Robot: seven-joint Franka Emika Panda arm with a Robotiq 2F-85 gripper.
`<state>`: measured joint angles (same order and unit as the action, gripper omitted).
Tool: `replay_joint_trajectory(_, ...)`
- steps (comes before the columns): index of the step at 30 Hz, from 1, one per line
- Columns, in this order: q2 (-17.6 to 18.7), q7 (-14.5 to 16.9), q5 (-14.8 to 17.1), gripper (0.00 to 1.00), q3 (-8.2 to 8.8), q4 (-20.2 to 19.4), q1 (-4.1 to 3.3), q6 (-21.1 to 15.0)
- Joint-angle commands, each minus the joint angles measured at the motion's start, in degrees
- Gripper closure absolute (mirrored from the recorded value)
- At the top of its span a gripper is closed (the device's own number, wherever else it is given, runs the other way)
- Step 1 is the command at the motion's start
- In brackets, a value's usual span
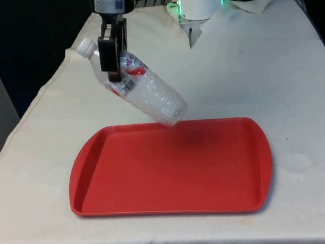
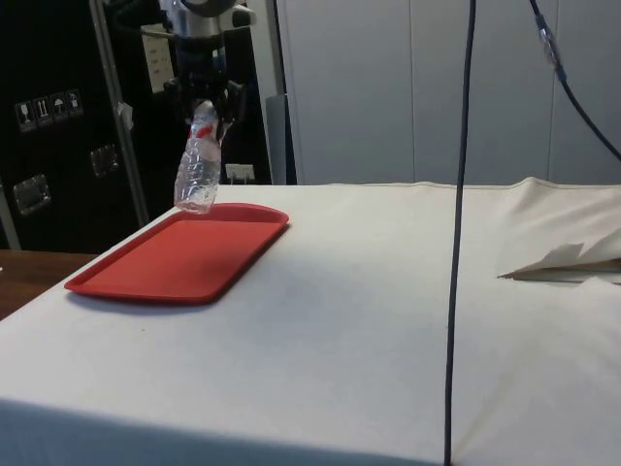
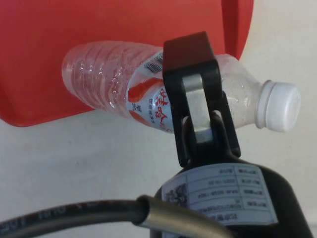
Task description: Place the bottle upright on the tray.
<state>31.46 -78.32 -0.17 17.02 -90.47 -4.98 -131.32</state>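
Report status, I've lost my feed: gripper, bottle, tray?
Gripper shut on bottle near its neck. Bottle airborne, tilted, base low above the red tray far rim, not touching. Tray bare, nothing in the way.

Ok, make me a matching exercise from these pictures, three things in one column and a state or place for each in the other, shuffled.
Things:
1. bottle
2. tray
3. pincer

States:
A. lying flat on the white cloth
B. shut around a clear plastic body
C. tilted in the air, white cap uppermost

Pairs: 1-C, 2-A, 3-B
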Motion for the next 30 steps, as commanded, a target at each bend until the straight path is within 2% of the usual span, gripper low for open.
replay_joint_trajectory(1, 0.3, -0.7, -0.7, 1.00, 0.40, 0.5, -0.29, 0.3)
replay_joint_trajectory(6, 0.5, -0.7, -2.8, 1.00, 0.40, 0.9, -0.34, 0.1)
replay_joint_trajectory(7, 0.2, -0.1, -2.5, 1.00, 0.00, 0.5, 0.00, 0.0)
replay_joint_trajectory(8, 0.5, -0.7, -3.2, 1.00, 0.46, 1.0, -0.34, 0.1)
replay_joint_trajectory(13, 0.9, -0.9, -5.8, 1.00, 0.46, 1.4, -0.34, 0.1)
replay_joint_trajectory(14, 0.3, -0.1, -5.2, 1.00, 0.00, 0.9, 0.00, 0.0)
replay_joint_trajectory(15, 0.9, -1.0, -6.2, 1.00, 0.46, 1.5, -0.34, 0.1)
replay_joint_trajectory(21, 2.1, -1.5, -9.4, 1.00, 0.52, 3.1, -0.40, 0.2)
replay_joint_trajectory(22, 1.6, -0.7, -8.9, 1.00, 0.00, 2.6, 0.00, 0.0)
replay_joint_trajectory(23, 2.2, -1.6, -9.8, 1.00, 0.52, 3.4, -0.40, 0.2)
replay_joint_trajectory(30, 4.5, -3.4, -13.3, 1.00, 0.52, 5.9, -0.52, -0.3)
